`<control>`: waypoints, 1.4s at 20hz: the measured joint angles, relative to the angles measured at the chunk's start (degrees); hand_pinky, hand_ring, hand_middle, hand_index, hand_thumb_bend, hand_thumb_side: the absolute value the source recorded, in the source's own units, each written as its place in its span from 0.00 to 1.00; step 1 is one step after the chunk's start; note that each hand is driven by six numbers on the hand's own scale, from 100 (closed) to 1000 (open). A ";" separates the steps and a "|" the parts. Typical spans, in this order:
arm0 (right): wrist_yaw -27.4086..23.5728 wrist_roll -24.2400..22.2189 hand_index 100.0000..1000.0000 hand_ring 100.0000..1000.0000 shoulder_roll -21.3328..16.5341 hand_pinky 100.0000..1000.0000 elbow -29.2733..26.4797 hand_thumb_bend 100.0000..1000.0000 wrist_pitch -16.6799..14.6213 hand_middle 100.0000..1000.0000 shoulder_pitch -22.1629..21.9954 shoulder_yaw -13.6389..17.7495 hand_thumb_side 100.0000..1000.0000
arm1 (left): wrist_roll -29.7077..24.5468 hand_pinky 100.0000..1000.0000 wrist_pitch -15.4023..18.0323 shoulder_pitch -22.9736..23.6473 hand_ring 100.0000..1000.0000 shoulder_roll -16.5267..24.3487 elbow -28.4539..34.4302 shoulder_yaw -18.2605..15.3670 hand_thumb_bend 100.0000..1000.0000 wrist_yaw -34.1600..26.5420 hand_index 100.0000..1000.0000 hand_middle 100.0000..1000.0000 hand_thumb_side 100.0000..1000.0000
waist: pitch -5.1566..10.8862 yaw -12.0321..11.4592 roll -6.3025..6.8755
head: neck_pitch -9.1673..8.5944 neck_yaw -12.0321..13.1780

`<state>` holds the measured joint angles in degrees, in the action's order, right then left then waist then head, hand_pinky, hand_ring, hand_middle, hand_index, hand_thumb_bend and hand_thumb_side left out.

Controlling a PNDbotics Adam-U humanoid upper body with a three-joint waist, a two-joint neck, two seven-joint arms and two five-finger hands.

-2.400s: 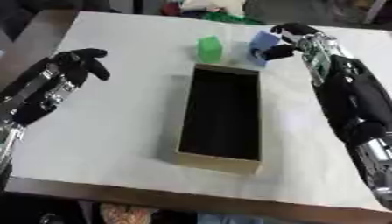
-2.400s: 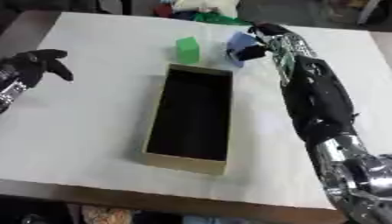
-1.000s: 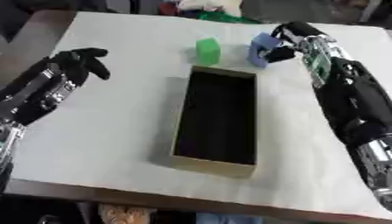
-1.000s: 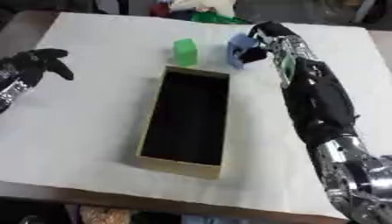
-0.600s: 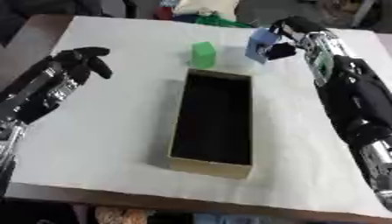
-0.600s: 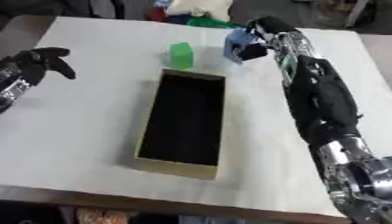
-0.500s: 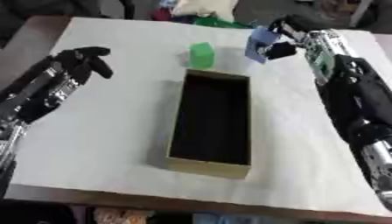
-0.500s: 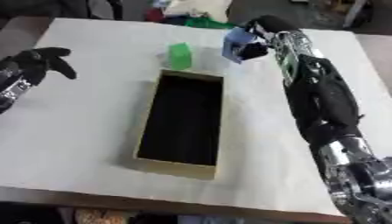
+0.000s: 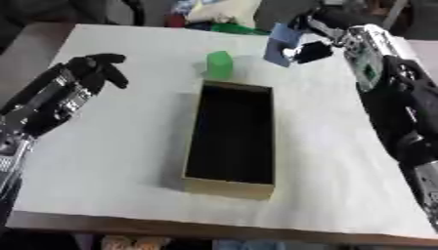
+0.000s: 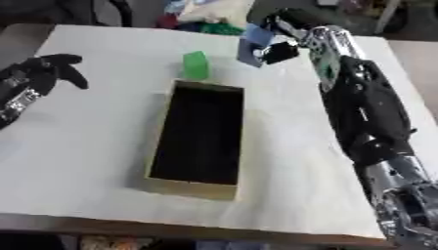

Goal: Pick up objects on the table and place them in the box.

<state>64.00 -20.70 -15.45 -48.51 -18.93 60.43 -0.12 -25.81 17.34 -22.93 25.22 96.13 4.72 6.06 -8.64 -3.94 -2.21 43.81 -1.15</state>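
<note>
Green block (image 9: pixel 220 64) stands just beyond box (image 9: pixel 229 180).

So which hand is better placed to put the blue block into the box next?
The right hand: it already holds the blue block, beyond the box. The left hand holds nothing.
</note>
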 measured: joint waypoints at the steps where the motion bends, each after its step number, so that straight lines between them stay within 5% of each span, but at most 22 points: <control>1: -1.13 -0.61 0.82 0.80 -0.24 0.81 -1.05 0.07 -1.01 0.60 -0.28 -0.83 0.53 | 0.06 0.77 -0.03 0.09 0.64 0.00 -0.01 -0.04 0.00 0.00 0.90 0.59 0.96 | 0.09 0.11 0.00 | 0.00 0.02; 2: -2.28 -1.19 0.82 0.80 -0.50 0.81 -2.09 0.28 -1.97 0.59 -0.56 -1.67 0.58 | 0.13 0.77 -0.06 0.18 0.64 0.00 -0.01 -0.09 0.00 0.00 0.90 0.59 0.96 | 0.19 0.17 0.02 | 0.00 0.03; 3: -3.42 -1.79 0.82 0.80 -0.66 0.81 -3.10 0.06 -2.86 0.60 -0.81 -2.47 0.54 | 0.20 0.77 -0.10 0.25 0.64 0.00 -0.01 -0.19 0.00 0.00 0.90 0.59 0.96 | 0.23 0.30 0.02 | 0.00 0.04; 7: -8.17 -4.69 0.82 0.80 -1.26 0.81 -6.87 0.06 -6.33 0.60 -2.14 -6.37 0.56 | 0.55 0.77 -0.16 0.27 0.64 0.00 -0.02 -0.44 0.00 0.00 0.90 0.59 0.96 | 0.24 0.56 0.17 | 0.00 0.22; 8: -9.26 -5.50 0.82 0.80 -1.41 0.81 -7.71 0.15 -7.10 0.60 -2.50 -7.37 0.56 | 0.64 0.77 -0.16 0.27 0.64 0.00 -0.02 -0.51 0.00 0.00 0.90 0.59 0.96 | 0.26 0.67 0.20 | 0.00 0.27; 9: -10.30 -6.25 0.82 0.80 -1.56 0.81 -8.47 0.05 -7.76 0.60 -2.81 -8.25 0.57 | 0.73 0.77 -0.19 0.28 0.64 0.00 -0.02 -0.58 0.00 0.00 0.90 0.59 0.96 | 0.29 0.77 0.23 | 0.00 0.31; 14: -15.39 -9.83 0.82 0.80 -1.61 0.80 -11.84 0.03 -10.14 0.60 -4.54 -12.09 0.60 | 1.01 0.77 -0.24 0.35 0.64 0.00 -0.02 -0.77 0.00 0.00 0.90 0.59 0.96 | 0.38 1.07 0.40 | 0.01 0.44; 28: -21.81 -15.78 0.83 0.81 -0.04 0.79 -13.01 0.00 -10.97 0.63 -6.70 -17.67 0.69 | 1.14 0.77 -0.29 0.44 0.64 0.00 -0.06 -0.92 0.00 0.09 0.90 0.58 0.97 | 0.16 1.11 0.58 | 0.01 0.45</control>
<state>42.19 -36.48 -15.49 -61.53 -29.91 53.73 -17.79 -24.66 17.05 -22.49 25.22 96.07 3.80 6.14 -8.48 -2.83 -1.63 43.81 -0.70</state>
